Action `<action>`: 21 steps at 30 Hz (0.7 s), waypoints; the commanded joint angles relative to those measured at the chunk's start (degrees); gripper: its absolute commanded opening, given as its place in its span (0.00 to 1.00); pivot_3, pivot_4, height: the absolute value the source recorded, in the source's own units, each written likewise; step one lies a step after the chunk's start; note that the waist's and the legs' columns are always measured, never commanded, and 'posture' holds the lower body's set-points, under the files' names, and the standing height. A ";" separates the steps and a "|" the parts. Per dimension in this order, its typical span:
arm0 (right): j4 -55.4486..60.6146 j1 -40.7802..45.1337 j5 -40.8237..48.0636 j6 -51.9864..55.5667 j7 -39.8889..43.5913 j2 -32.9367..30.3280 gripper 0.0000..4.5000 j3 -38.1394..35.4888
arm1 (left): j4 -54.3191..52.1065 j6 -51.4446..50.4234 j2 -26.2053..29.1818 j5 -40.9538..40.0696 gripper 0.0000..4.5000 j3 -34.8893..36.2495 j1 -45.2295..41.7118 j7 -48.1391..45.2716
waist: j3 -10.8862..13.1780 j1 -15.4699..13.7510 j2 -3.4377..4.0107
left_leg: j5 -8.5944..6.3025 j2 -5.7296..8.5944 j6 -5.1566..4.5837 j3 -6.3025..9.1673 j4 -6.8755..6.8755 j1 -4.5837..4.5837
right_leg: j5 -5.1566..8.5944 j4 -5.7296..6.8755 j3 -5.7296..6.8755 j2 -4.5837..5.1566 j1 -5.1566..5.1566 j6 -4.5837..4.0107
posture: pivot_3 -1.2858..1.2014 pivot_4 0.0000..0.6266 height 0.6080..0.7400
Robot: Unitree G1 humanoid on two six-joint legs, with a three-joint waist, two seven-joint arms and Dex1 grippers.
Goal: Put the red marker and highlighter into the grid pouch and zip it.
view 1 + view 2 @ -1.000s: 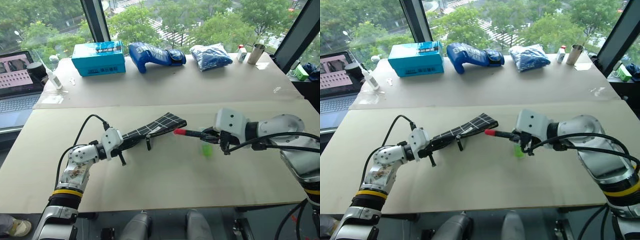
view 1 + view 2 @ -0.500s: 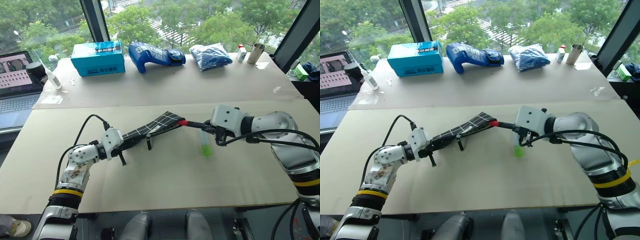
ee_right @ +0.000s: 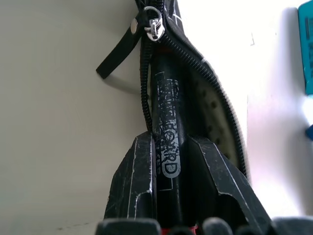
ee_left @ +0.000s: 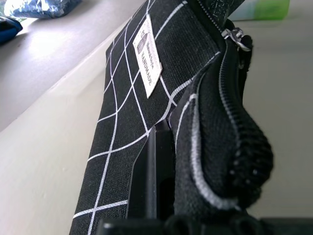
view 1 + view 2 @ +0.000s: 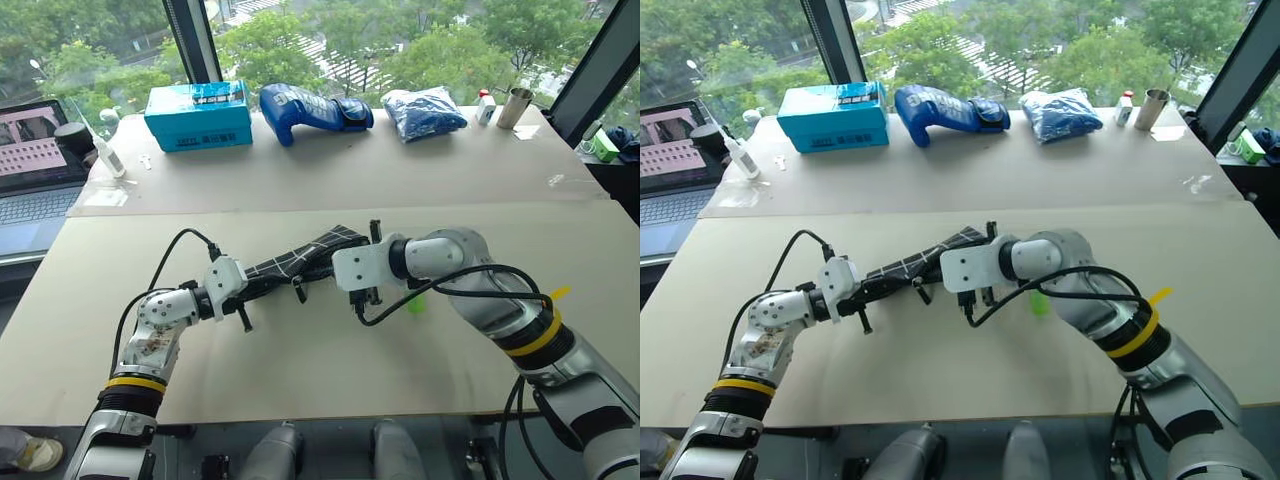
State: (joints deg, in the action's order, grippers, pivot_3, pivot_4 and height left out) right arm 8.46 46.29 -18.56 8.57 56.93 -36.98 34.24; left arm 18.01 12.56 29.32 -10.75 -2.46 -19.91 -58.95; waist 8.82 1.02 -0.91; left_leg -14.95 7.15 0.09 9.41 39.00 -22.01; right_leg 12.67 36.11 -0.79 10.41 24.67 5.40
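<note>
My left gripper is shut on one end of the grid pouch and holds it up off the table, slanting up toward the right. The pouch's zipper is open and its strap hangs loose. At the pouch's raised end, my right gripper is shut on the red marker. The marker's black barrel runs into the open mouth, and its red cap is hidden inside. The green highlighter lies on the table behind my right forearm, partly covered by it. The pouch's white label faces the left wrist camera.
Along the table's far side stand a teal box, a blue boxing glove, a blue-and-white plastic bag, a metal cup and a small white bottle. A laptop sits at the far left.
My right gripper has swung left with the red marker and rolled, and the marker's red end has gone into the pouch's mouth. The left gripper and the pouch stayed put.
</note>
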 commanded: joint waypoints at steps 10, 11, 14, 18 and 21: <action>-13.92 4.99 -7.02 -16.38 -5.10 6.11 0.24 -0.73 | -0.51 2.10 -0.31 -0.38 0.00 0.02 -1.17 -0.59 | 0.00 0.34 0.00 | 0.03 -0.03 0.05 -0.06 -0.03 -0.03 | -0.01 0.05 -0.01 -0.03 0.09 -0.01 | 0.52 0.24 1.00; -13.91 4.51 -6.10 -16.17 -4.31 6.45 0.36 -1.26 | -0.58 2.14 -0.35 -0.38 0.00 0.00 -1.10 -0.54 | 0.00 0.40 0.00 | 0.03 -0.03 0.05 -0.05 -0.02 -0.06 | -0.01 0.06 -0.01 -0.03 0.12 -0.01 | 0.52 0.24 1.00; -13.26 3.28 -5.06 -11.45 -3.44 7.04 0.57 -4.02 | -0.59 2.29 -0.42 -0.46 0.00 0.05 -0.92 -0.52 | 0.00 0.42 0.00 | 0.04 -0.04 0.06 0.05 -0.03 -0.08 | -0.02 0.08 -0.02 -0.04 0.16 -0.03 | 0.52 0.24 1.00; -10.60 1.96 2.99 -7.21 2.25 4.96 0.65 -9.55 | -0.43 2.51 -0.54 -0.45 0.00 0.05 -0.77 -0.55 | 0.00 0.28 0.00 | 0.04 0.00 0.06 0.10 -0.02 -0.11 | -0.02 0.06 -0.02 -0.02 0.16 -0.03 | 0.52 0.24 1.00; -8.49 2.04 11.47 -1.10 6.14 1.93 0.65 -17.32 | -0.43 2.59 -0.67 -0.50 0.00 0.04 -0.64 -0.46 | 0.00 0.22 0.00 | 0.04 -0.01 0.07 0.12 -0.02 -0.11 | -0.02 0.07 -0.02 -0.03 0.17 -0.04 | 0.52 0.24 1.00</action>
State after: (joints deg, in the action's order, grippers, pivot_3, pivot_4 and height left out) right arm -3.00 47.55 -12.70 3.65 61.01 -33.07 23.71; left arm 18.70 14.11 28.68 -10.53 -2.68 -20.41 -59.31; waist 8.82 1.24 -0.90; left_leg -14.92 7.14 0.15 9.55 38.98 -22.13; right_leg 12.65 36.16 -0.81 10.39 24.85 5.36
